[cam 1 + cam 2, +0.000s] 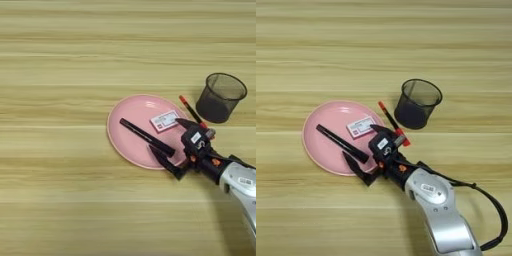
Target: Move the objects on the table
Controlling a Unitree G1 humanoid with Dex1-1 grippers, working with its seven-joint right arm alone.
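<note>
Broad light wood desk (65,60) with yellowish horizontal grain stripes, filling both views. On it, right of centre, a wide round pink plate (131,142), shallow, with a low raised rim. Lying across the plate's middle, a slim black marker pen (145,136), slanted from upper left down to lower right, wholly inside the rim. Just above the pen's right end, a small white rectangular box with red print (164,120), flat on the plate near its right edge, slightly tilted.

Reaching in from the lower right, a silver forearm (438,210) ending in the right tool (173,147) of two black fingers. Fingers spread wide, pinching nothing: one over the plate's right rim beside the box, the other at the plate's lower right rim, past the pen's lower end. Contact with pen or plate not clear.

Just right of the plate, a thin red-and-black pen (190,109) lying slantwise on the desk, its red lower end partly hidden behind the tool. Beyond that, a black wire-mesh cup (220,97), upright, near the plate but apart from it.
</note>
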